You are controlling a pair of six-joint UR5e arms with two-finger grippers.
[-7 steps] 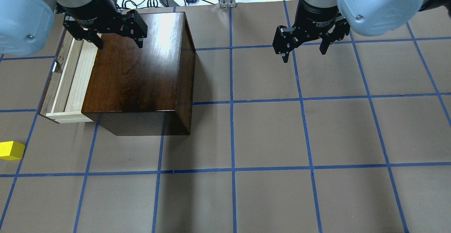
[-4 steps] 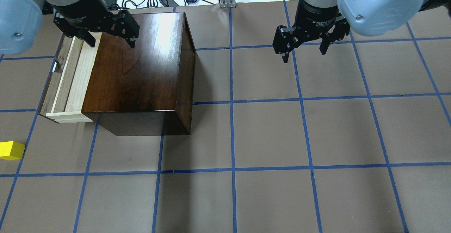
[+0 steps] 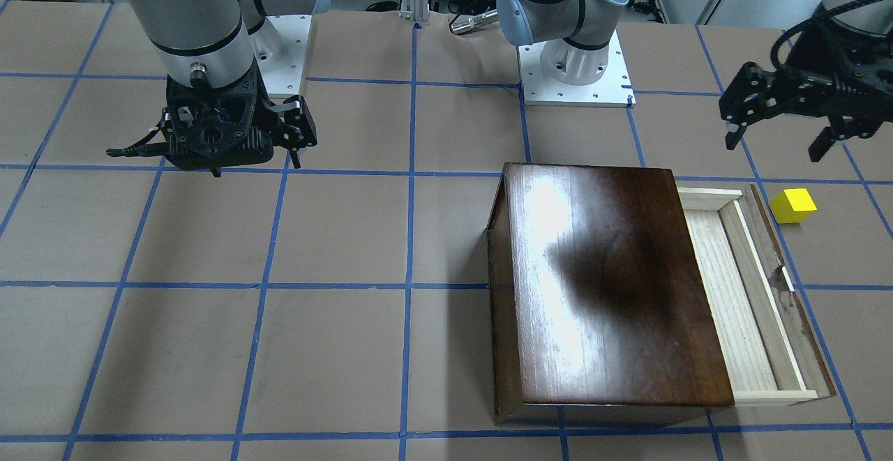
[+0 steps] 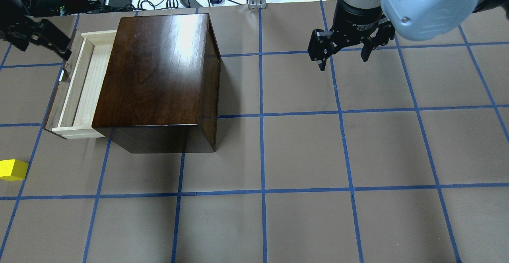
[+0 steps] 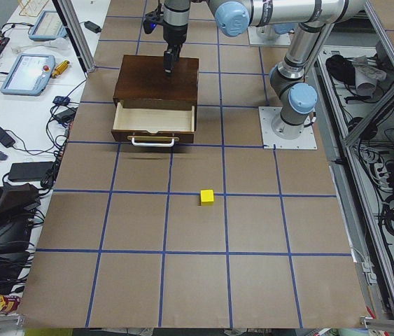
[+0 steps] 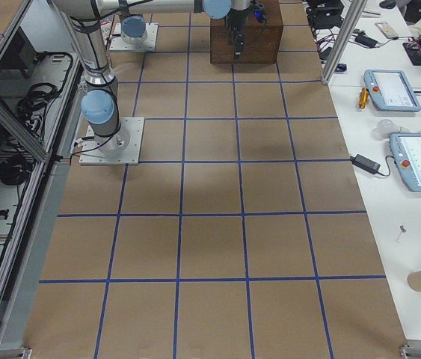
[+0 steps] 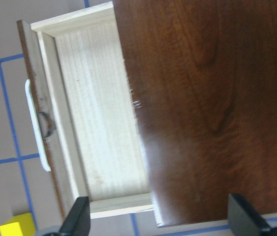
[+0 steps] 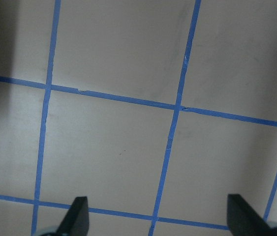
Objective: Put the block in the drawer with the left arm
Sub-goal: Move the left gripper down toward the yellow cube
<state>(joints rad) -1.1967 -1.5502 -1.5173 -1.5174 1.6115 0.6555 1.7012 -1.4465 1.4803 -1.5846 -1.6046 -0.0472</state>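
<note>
Left arm not yet on block, drawer open and waiting.

The block (image 3: 792, 206) sat on the table out in front of the drawer (image 3: 725, 307), toward the robot's side of its dark front panel, near it but not touching. The left gripper (image 3: 774, 147) hung raised close by, fingers spread wide, holding nothing. The right gripper (image 4: 342, 62) was also spread, idle and well apart from the box (image 3: 600, 286). The block looked like a small, rigid, light cube with flat faces. A pinch on two opposite sides, centred, should hold, though the smooth faces might slip if caught on a corner. The drawer was pulled partly out of the box, and its visible pale floor was bare, with nothing seen inside. The slot looked wide enough for a drop from above.
</note>
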